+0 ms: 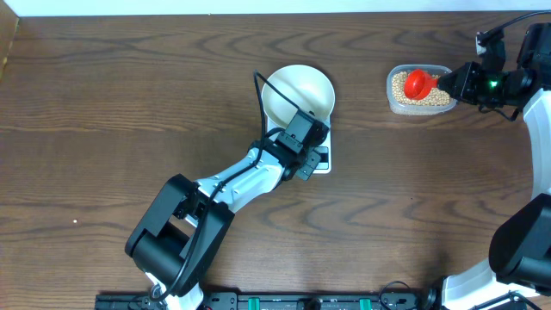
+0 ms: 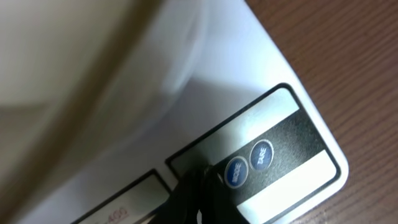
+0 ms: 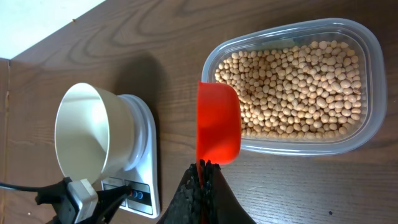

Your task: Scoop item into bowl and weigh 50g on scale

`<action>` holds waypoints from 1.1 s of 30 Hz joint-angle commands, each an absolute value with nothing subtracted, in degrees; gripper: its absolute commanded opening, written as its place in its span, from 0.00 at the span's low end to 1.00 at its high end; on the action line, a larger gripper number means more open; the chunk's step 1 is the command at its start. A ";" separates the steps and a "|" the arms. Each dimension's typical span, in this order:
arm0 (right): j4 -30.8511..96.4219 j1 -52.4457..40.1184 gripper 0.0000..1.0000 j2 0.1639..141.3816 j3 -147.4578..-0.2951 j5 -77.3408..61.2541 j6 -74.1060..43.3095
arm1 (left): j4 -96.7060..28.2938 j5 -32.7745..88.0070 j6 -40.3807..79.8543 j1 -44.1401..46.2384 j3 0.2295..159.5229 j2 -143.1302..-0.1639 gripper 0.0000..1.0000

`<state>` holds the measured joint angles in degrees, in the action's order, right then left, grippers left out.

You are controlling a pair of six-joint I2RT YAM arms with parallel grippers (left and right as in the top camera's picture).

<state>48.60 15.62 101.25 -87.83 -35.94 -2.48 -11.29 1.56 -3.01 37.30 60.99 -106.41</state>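
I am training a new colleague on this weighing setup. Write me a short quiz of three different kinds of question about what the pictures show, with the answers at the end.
1. True or false: the white bowl stands on the scale and has no beans in it.
2. What does the right hand hold at the clear tub? A) a red scoop B) a metal spoon C) a lid
3. Fill in: the left hand has its tip at the scale's two round ____.
Key: 1 true; 2 A; 3 buttons.
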 commanded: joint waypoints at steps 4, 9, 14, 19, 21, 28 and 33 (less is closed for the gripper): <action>48.66 15.33 0.01 100.29 -88.86 -35.88 -1.61 | -11.22 2.33 -2.92 37.04 61.78 -108.81 0.08; 48.69 15.33 0.01 100.29 -88.86 -35.88 -1.58 | -11.22 2.31 -3.01 37.04 61.84 -106.76 0.07; 48.69 15.33 0.01 100.29 -88.86 -35.90 -1.61 | -11.16 2.28 -3.01 37.04 61.84 -103.44 0.07; 48.71 15.33 0.01 100.29 -88.86 -35.90 -1.58 | -11.27 2.31 -2.98 37.04 61.84 -102.59 0.07; 48.80 15.33 0.01 100.29 -88.86 -35.90 -1.61 | -11.33 2.31 -2.96 37.04 61.84 -102.65 0.07; 48.88 15.33 0.01 100.29 -88.86 -35.90 -1.58 | -11.44 2.33 -2.76 37.04 60.84 -103.31 0.07; 48.90 15.33 0.01 100.29 -88.86 -35.90 -1.58 | -11.25 2.39 -2.74 37.04 60.42 -105.19 0.07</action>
